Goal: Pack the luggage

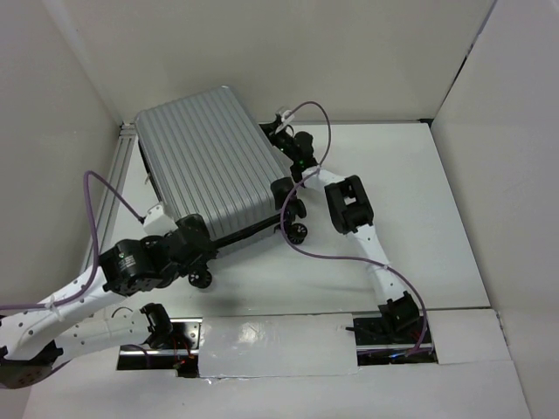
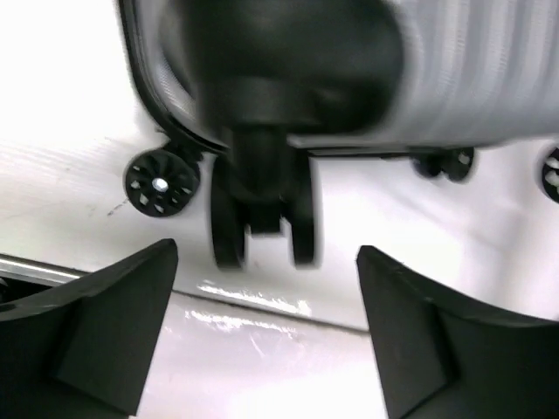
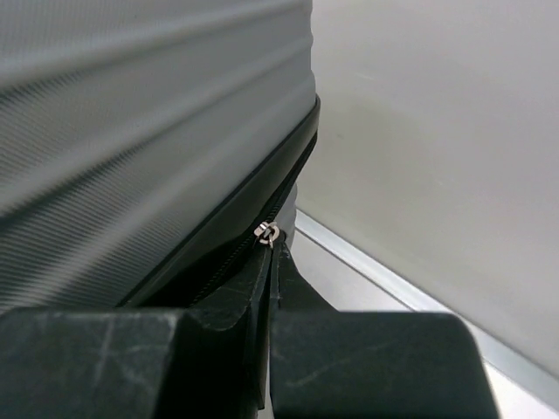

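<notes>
- The luggage (image 1: 210,166) lies flat on the white desk (image 1: 419,218) at the far left, close to the left wall. Its ribbed silver shell faces up and its wheels point towards the near side.
- Its two shells lie together, with a dark seam of black trim running along the edge.
- The left gripper (image 2: 266,262) is at the luggage's near left corner with its fingers (image 2: 96,332) spread wide, and it holds nothing.
- In the left wrist view a blurred black twin wheel (image 2: 262,218) stands just ahead of the gap between those fingers, touching neither. A second wheel (image 2: 160,182) rests on the desk further left.
- The right arm reaches across to the far right edge of the luggage.
- The right gripper (image 3: 269,262) is closed, fingertips pressed together against the black seam.
- A small metal zip ring (image 3: 265,233) sits right at those fingertips. I cannot tell whether the pull itself is pinched between them.
- A purple cable (image 1: 314,113) loops above the right arm's wrist.
- A silver rail (image 1: 122,175) runs along the desk's left edge beside the luggage.
</notes>
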`<state>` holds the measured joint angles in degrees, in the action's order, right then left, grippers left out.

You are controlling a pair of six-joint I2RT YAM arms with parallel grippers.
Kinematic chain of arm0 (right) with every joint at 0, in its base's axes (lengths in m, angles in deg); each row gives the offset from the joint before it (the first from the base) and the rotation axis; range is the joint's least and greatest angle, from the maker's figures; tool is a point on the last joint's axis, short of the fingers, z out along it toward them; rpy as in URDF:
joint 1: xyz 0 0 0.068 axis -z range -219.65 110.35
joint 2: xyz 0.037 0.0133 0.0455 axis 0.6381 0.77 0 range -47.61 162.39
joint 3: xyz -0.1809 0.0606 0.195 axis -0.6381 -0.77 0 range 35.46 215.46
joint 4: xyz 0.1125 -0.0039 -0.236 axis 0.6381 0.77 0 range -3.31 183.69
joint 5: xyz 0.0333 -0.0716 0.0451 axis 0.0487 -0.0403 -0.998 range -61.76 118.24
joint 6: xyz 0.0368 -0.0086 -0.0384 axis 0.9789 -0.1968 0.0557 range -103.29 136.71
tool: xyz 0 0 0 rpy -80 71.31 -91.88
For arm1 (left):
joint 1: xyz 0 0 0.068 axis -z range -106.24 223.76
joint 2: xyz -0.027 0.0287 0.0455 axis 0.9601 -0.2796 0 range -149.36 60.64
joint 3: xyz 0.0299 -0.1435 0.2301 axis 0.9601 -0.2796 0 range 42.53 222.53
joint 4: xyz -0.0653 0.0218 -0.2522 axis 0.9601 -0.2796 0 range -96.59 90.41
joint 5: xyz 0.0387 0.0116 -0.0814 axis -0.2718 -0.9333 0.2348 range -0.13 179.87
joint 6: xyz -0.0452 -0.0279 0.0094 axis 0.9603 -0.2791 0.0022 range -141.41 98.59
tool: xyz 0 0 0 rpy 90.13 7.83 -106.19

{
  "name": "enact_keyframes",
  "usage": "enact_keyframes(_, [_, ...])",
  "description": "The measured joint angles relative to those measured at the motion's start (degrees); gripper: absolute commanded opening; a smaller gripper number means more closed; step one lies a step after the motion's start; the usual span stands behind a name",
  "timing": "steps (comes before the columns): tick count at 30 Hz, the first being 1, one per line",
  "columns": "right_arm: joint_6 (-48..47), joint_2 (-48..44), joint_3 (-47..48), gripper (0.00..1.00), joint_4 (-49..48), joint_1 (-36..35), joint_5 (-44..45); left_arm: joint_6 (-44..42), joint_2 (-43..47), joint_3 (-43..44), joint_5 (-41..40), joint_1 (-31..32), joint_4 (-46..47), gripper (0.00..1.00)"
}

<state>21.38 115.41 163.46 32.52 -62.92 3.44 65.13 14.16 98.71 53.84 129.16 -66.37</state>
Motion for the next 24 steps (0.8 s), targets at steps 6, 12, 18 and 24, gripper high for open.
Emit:
enact_keyframes(6, [1.8,-10.8,-21.1,0.00,-8.1,1.5,7.5,-9.2,-5.1,18.7,-3.7,0.2,-2.0,1.00])
enact_keyframes(12, [4.7,-22.1,-42.1,0.00,-14.8,4.9,15.1,-16.2,-11.6,34.1,-14.7,-3.6,-0.3,1.00])
enact_keyframes(18, [4.0,-39.8,-67.5,0.00,-15.3,8.6,21.7,-28.7,-12.2,29.6,-11.3,-14.6,11.8,1.00])
enact_keyframes(24, [2.0,-58.4,-87.8,0.00,-11.1,7.6,31.4,-41.0,-19.6,27.8,7.7,-29.8,21.4,1.00])
